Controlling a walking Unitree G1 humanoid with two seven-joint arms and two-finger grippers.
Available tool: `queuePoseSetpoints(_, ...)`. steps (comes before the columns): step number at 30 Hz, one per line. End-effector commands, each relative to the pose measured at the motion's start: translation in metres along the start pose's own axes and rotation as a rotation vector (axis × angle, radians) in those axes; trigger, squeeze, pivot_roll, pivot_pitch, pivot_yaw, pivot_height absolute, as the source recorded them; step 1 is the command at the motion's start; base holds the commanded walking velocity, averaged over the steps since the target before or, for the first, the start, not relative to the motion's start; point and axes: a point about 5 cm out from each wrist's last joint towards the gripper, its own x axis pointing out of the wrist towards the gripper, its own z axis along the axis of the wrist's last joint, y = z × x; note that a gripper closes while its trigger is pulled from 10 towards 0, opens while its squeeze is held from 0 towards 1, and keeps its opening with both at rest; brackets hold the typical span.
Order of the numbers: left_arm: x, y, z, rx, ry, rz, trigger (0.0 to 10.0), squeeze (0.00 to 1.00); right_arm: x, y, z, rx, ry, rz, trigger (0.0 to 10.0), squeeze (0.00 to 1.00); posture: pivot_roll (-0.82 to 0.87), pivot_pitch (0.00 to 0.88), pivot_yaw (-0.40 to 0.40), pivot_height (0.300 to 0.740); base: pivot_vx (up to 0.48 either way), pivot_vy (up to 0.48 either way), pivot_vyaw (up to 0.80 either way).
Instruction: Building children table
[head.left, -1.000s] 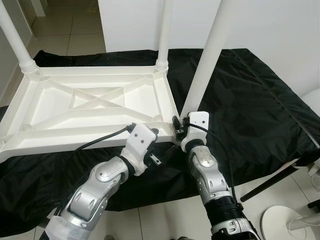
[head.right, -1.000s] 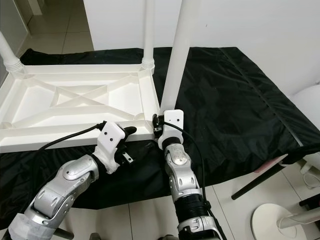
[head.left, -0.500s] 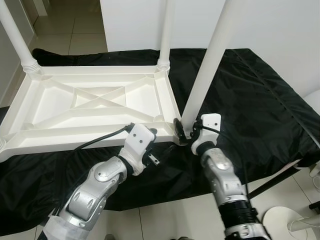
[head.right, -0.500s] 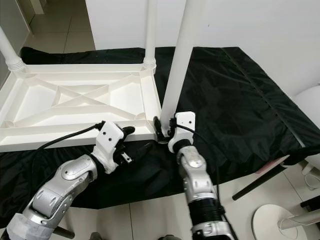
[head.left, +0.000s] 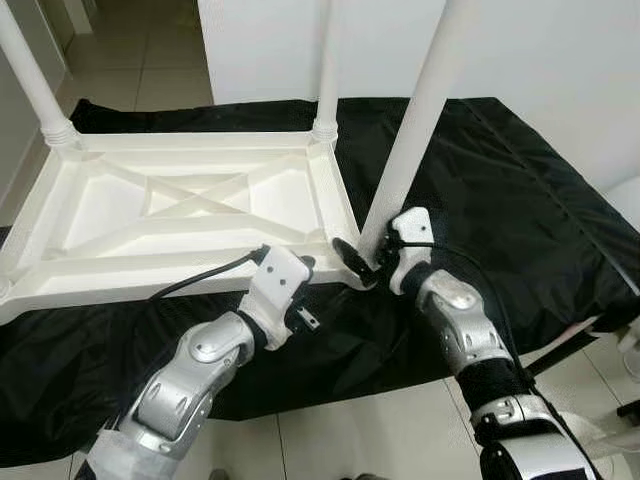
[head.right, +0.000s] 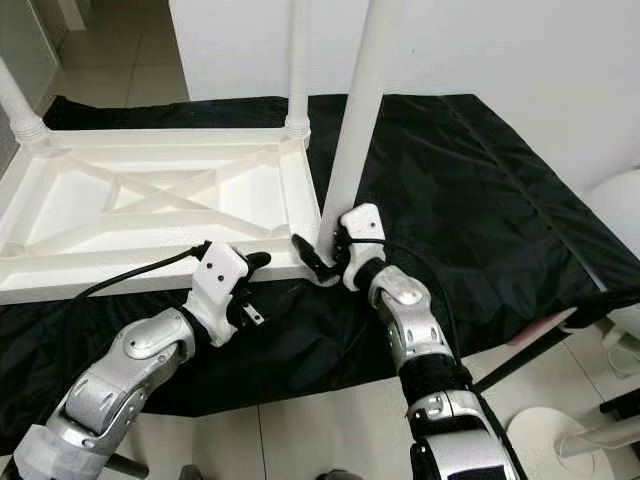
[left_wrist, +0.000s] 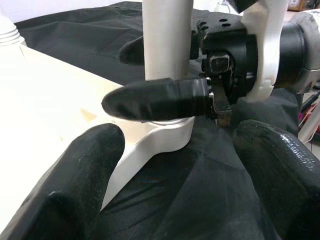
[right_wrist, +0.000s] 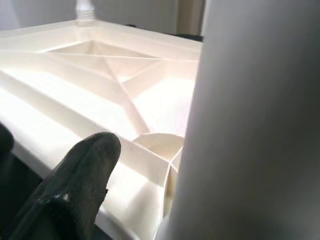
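Note:
The white children's table (head.left: 150, 275) lies upside down on a black cloth. A white leg (head.left: 415, 120) stands slightly tilted in the near right corner socket (left_wrist: 165, 137). My right gripper (head.left: 365, 262) is open around the base of this leg, with one black finger (left_wrist: 155, 100) across its near side and the other behind it. My left gripper (head.left: 305, 285) is open just in front of the table's near rim, left of that corner, with both fingertips (left_wrist: 75, 170) apart and nothing between them.
Two more legs stand upright in the far corners (head.left: 35, 80) (head.left: 327, 70). The black cloth (head.left: 500, 180) covers the support and drops off at the near edge. A white round base (head.right: 560, 440) and a dark rod (head.right: 500, 370) stand on the tile floor at right.
My right wrist and forearm have swung to the right around the leg's base, so one finger now points out to the left. The left arm has not moved.

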Motion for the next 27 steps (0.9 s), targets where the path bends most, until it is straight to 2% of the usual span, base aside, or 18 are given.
queuePoseSetpoints(1, 0.000, -0.003, 0.002, 0.015, -0.007, -0.060, 10.0, 0.00, 0.001, 0.003, -0.006, -0.024, 0.034, 0.057, 1.6, 0.00, -0.01, 0.037, -0.027, 0.740, 0.000, 0.000, 0.00)
queuePoseSetpoints(2, 0.000, -0.003, 0.002, 0.015, -0.007, -0.059, 10.0, 0.00, 0.001, 0.002, -0.007, -0.029, 0.038, 0.065, 1.6, 0.00, -0.01, 0.037, -0.027, 0.740, 0.000, 0.000, 0.00)
queuePoseSetpoints(3, 0.000, -0.002, 0.002, 0.015, -0.008, -0.056, 10.0, 0.00, 0.001, 0.000, -0.008, -0.030, 0.050, 0.067, 0.0, 0.00, -0.01, 0.037, -0.030, 0.740, 0.000, 0.000, 0.00)
queuePoseSetpoints(16, -0.001, -0.002, 0.003, 0.018, -0.008, -0.048, 10.0, 0.00, -0.004, -0.009, -0.017, -0.003, 0.092, 0.067, 0.0, 0.00, 0.00, 0.037, -0.031, 0.740, 0.000, 0.000, 0.00)
queuePoseSetpoints(17, -0.001, -0.001, 0.003, 0.019, -0.009, -0.047, 10.0, 0.00, -0.005, -0.009, -0.017, 0.009, 0.088, 0.058, 10.0, 0.00, -0.01, 0.037, -0.031, 0.740, 0.000, 0.000, 0.00)
queuePoseSetpoints(24, -0.001, -0.002, 0.002, 0.017, -0.009, -0.050, 10.0, 0.00, -0.004, -0.009, -0.016, 0.006, 0.094, -0.018, 10.0, 0.00, -0.01, 0.040, -0.028, 0.740, 0.000, 0.000, 0.00)
queuePoseSetpoints(27, -0.001, -0.002, 0.002, 0.017, -0.009, -0.052, 10.0, 0.00, -0.001, -0.004, -0.016, 0.008, 0.109, -0.119, 10.0, 0.00, -0.01, 0.039, -0.029, 0.740, 0.000, 0.000, 0.00)
